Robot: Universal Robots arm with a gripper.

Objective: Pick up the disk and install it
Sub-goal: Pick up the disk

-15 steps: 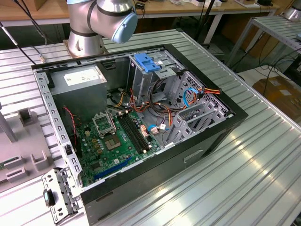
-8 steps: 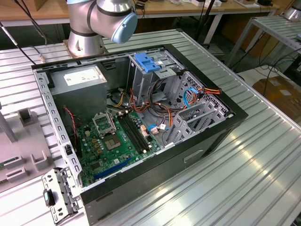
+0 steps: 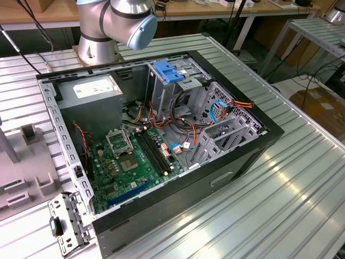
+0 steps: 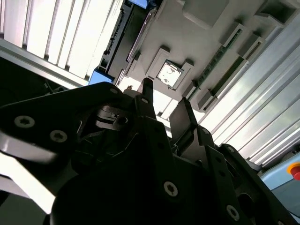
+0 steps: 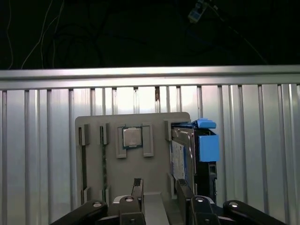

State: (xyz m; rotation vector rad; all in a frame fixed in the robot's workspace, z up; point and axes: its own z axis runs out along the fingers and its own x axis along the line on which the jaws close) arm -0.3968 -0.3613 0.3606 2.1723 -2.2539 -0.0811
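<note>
Pincer: black two-finger gripper [image 5: 159, 194], fingers apart, empty.
Disk: silver blue-railed hard drive [image 5: 179, 157] on edge just ahead, outside one finger, long axis pointing away.

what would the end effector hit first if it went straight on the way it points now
Probably the grey holder tray, on bare plate between the processor chip and the disk standing on edge. The disk is close beside that line, and depth is unclear.
</note>
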